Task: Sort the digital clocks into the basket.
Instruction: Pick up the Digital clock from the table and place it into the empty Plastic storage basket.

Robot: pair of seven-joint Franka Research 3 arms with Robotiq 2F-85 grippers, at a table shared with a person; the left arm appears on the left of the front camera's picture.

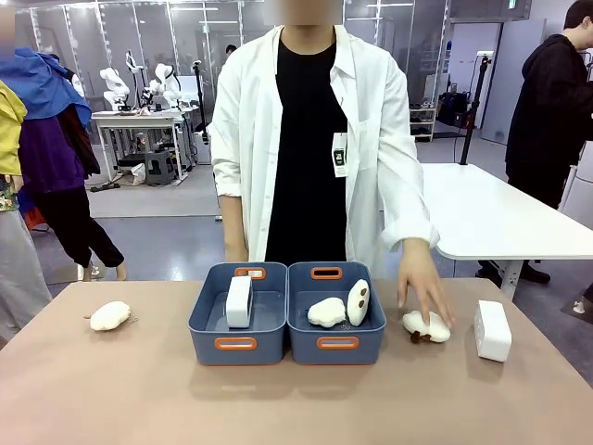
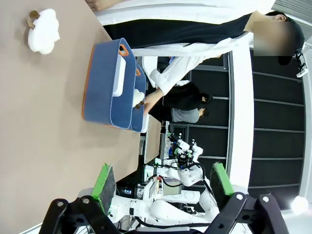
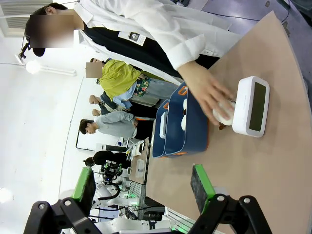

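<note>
Two digital clocks: one (image 1: 239, 301) in left basket (image 1: 206, 320), one (image 1: 492, 330) on table (image 1: 139, 389).
Left gripper (image 2: 162, 187), right gripper (image 3: 142, 190): jaws wide, empty.

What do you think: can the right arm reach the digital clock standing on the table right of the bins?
Probably yes: the digital clock stands free and the right gripper is open. Only the person's hand, on a plush toy close beside it, may crowd that side.
</note>
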